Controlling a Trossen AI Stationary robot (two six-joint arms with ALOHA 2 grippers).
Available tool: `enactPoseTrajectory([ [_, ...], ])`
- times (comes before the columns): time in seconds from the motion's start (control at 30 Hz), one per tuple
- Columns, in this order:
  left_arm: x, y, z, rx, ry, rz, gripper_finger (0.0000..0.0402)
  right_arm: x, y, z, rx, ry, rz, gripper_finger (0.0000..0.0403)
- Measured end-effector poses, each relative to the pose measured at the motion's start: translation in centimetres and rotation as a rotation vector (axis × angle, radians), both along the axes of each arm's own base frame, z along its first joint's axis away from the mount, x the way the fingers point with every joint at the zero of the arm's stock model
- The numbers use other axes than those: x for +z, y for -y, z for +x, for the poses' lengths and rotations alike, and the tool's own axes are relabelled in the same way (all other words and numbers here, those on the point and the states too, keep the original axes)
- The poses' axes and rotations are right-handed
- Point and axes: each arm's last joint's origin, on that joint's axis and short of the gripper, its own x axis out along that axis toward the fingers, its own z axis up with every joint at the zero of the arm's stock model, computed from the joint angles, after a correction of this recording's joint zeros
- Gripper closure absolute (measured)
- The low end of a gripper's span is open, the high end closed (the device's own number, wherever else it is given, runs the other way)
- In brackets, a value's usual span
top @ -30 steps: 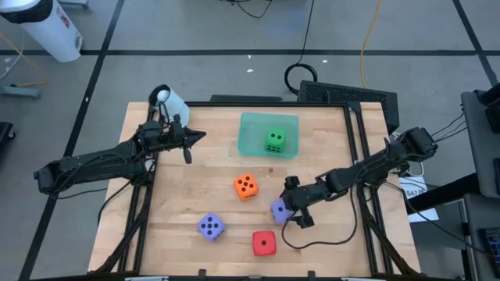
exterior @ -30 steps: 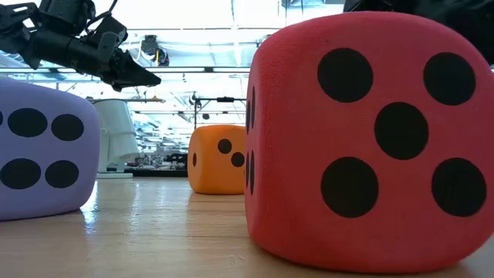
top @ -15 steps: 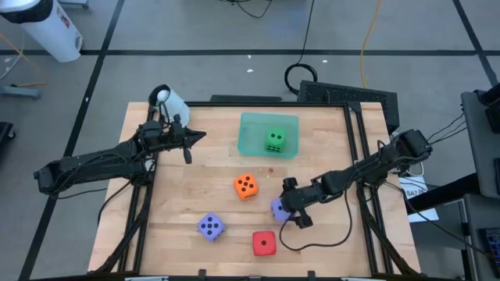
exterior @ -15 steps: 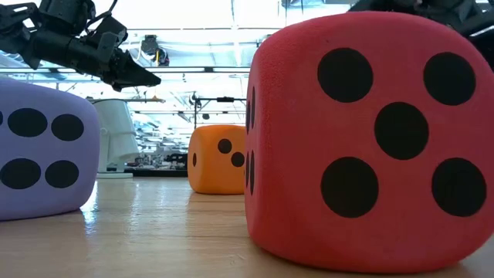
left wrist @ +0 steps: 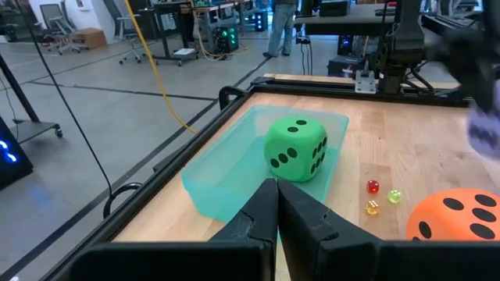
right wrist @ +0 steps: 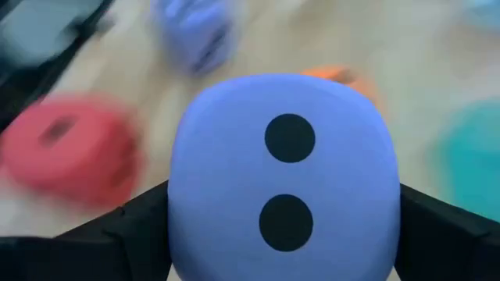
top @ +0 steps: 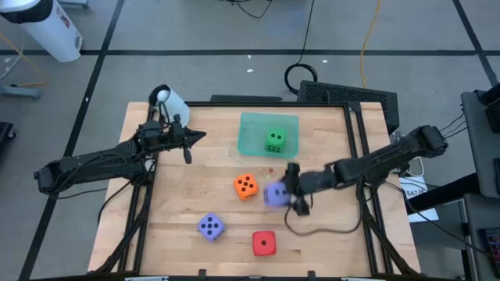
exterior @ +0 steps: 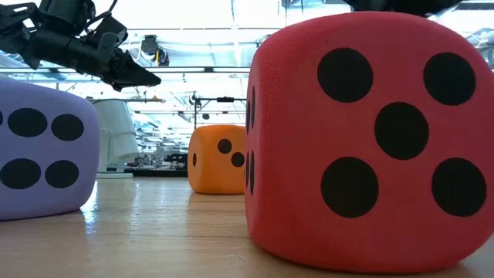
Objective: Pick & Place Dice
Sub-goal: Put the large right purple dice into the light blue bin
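My right gripper (top: 278,195) is shut on a purple die (top: 273,195) at the table's middle right; its two-pip face (right wrist: 287,164) fills the right wrist view. An orange die (top: 245,186) rests on the wood just left of it. A second purple die (top: 210,226) and a red die (top: 264,243) sit near the front edge. A green die (top: 274,141) lies in the teal tray (top: 251,129) at the far middle. My left gripper (top: 187,145) hangs shut over the far left, and the left wrist view shows it short of the tray (left wrist: 226,176). My right gripper pinches the purple die by two opposite side faces, one finger (right wrist: 129,230) on one side (right wrist: 183,195) and one finger (right wrist: 441,226) on the other. The fingers come from the table's right, slanting down. The die is lifted clear of the wood.
Three tiny dice (left wrist: 373,187) lie on the wood between the tray and the orange die. A white cylinder (top: 167,99) stands at the far left corner. Black rails (top: 361,156) run along the table's right side. Bare wood lies at the near left.
My right gripper has risen with the purple die, lifting it clear of the table, and carried it a little toward the far edge, close beside the orange die. The other dice have stayed where they were.
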Motion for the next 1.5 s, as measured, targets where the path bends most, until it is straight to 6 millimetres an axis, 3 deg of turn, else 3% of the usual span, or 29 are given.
enactPoseTrajectory([
  [0.17,0.0,0.0,0.0,0.000,0.003,-0.002,0.0380,4.3,4.6,0.8,-0.143,0.143,-0.029,0.0052],
  [0.33,0.2,0.0,0.0,-0.001,0.021,0.012,0.0380,6.1,9.5,3.5,-0.215,0.155,-0.075,0.0052],
  [0.47,0.2,0.0,0.0,-0.002,0.019,0.016,0.0380,5.1,13.1,6.1,-0.307,0.114,-0.076,0.0052],
  [0.7,0.2,0.0,0.0,-0.002,0.014,0.030,0.0380,0.9,17.1,10.0,-0.355,0.003,-0.049,0.0053],
  [0.97,0.2,0.0,0.0,-0.003,0.011,0.038,0.0380,-2.0,18.6,11.7,-0.295,-0.056,-0.078,0.0053],
  [1.5,0.2,0.0,0.0,-0.002,0.013,0.035,0.0380,-2.9,18.5,11.2,-0.244,-0.154,-0.125,0.0053],
])
